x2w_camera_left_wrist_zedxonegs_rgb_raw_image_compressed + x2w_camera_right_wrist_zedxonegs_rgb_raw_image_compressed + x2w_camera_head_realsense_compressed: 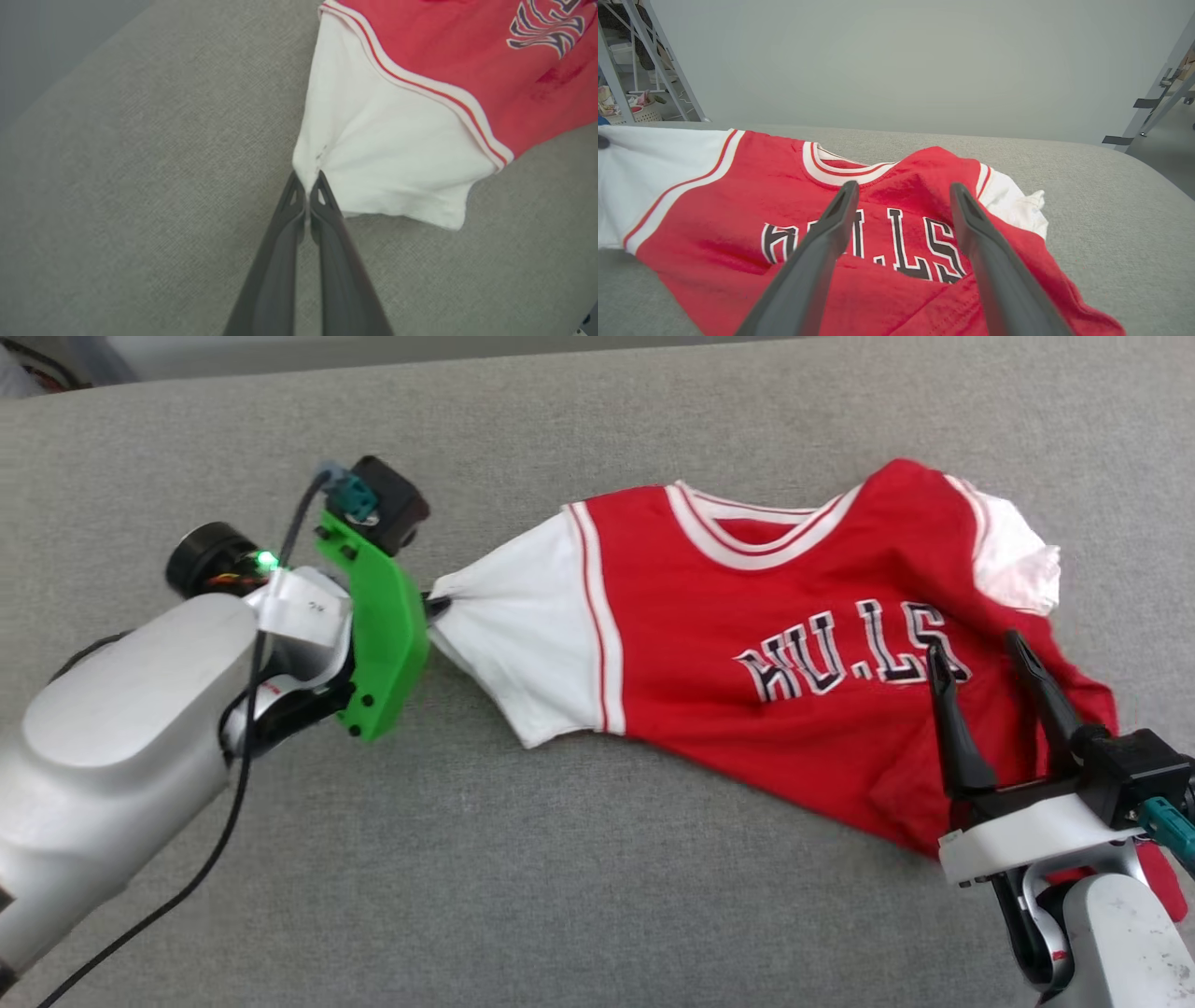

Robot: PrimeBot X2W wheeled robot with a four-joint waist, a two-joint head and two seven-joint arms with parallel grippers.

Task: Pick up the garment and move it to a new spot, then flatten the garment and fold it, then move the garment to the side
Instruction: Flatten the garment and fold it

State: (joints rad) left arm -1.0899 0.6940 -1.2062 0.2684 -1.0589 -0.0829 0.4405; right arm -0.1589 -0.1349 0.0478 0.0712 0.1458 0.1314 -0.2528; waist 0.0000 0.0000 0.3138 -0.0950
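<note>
At the left, the robot's pale left arm, with a bright green plastic bracket (pixel 378 625) at its wrist and a thin black cable (pixel 233 803) hanging from it, reached in over the desk (pixel 560 859), whose top was covered in grey, coarsely woven cloth. The left pincer (pixel 437 607) (pixel 307 184) was clamped together on the outer edge of a white sleeve (pixel 518 635) (pixel 387 154), its two slim dark fingers pressed tip to tip with a pinch of cloth between them. The sleeve was gathered into radiating creases at the pinch and drawn out toward the desk's left edge.

From there the garment (pixel 709 644) (pixel 738 196) lay front up across the middle and right of the desk. Its long axis ran left to right, sleeve to sleeve, with the striped collar toward the far edge and the hem toward the near right corner. The red body was a soft knit, rumpled, with shallow folds running through the black-and-white block letters. A red-and-white band marked each sleeve seam. The far-right sleeve (pixel 1018 565) (pixel 1017 205) lay crumpled in a loose heap.

At the right, the right pincer (pixel 973 646) (pixel 904 186) stood with its long tapering fingers wide apart, pointing toward the far edge. It was over the lettering and gripped nothing. It did not touch the cloth.
</note>
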